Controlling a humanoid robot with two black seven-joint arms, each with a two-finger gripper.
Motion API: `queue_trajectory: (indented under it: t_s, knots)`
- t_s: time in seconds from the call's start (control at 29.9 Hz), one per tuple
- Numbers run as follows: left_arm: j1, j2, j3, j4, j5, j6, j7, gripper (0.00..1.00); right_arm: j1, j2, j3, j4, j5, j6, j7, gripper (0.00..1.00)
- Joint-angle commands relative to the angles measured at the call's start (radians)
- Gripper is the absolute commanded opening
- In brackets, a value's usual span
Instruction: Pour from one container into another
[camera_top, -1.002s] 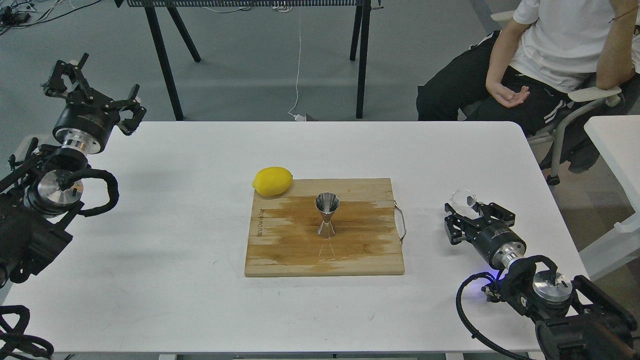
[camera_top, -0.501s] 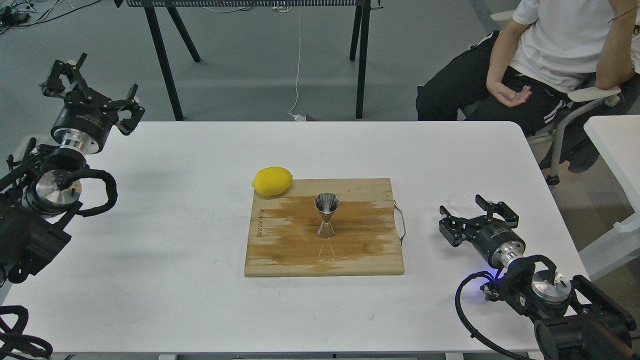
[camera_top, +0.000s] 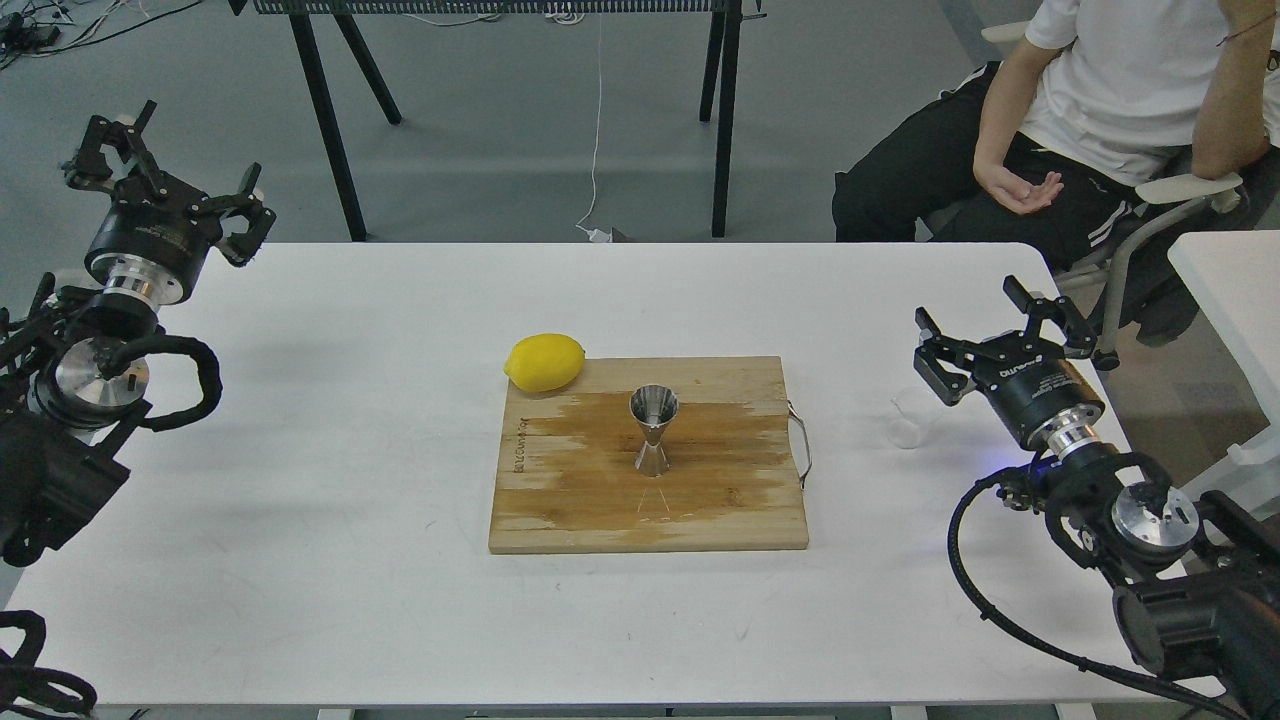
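Right end effector (camera_top: 1000, 335): two black fingers spread wide, nothing between them, raised above the right side of the white rectangular table (camera_top: 330, 560).

Small clear colourless rounded glass cup (camera_top: 908, 421): upright on the table, below and to the left of the right end effector in the view, apart from its fingers. It sits to the right of the board, just beyond the board's thin metal wire handle (camera_top: 802, 445). Whether anything is in the cup is too faint to tell.

Small shiny stainless-steel hourglass-shaped jigger (camera_top: 653, 428): upright near the middle of the light wooden rectangular cutting board (camera_top: 560, 500), open cone up. A darker wet-looking patch spreads across the board around it.

Yellow oval lemon (camera_top: 545, 362): at the board's far-left corner, overlapping the edge of the board.

Left end effector (camera_top: 160, 180): black fingers splayed wide and empty, held over the far-left edge of the table, well apart from the board and both containers.

Background: person in a white T-shirt and black trousers (camera_top: 1080, 110) seated in a chair beyond the far-right corner of the table, one hand resting palm up on the thigh. Black metal frame legs (camera_top: 330, 130) stand on the grey floor behind the table.
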Motion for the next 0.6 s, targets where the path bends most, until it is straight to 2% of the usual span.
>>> queue_trajectory:
  t_s: [0.0,0.03,0.1,0.3,0.57]
  knots:
    - [-0.005,-0.006,0.000,0.000,0.000,0.001,0.002,1.00,0.115,-0.019,0.000,-0.052,-0.060,0.000,0.097,1.00]
    - [-0.006,-0.006,-0.002,0.000,0.000,0.000,0.000,1.00,0.146,-0.019,0.000,-0.080,-0.083,0.000,0.120,1.00]
    - [-0.008,-0.009,-0.002,0.000,0.000,0.000,0.000,1.00,0.201,-0.018,-0.009,-0.130,-0.109,0.000,0.137,1.00]
    - [-0.006,-0.012,-0.002,0.000,0.000,-0.005,0.000,1.00,0.298,-0.005,-0.019,-0.242,-0.123,0.000,0.138,1.00]
    - [-0.006,-0.010,-0.002,0.000,0.000,-0.007,0.000,1.00,0.313,-0.005,-0.015,-0.252,-0.123,0.000,0.138,1.00]
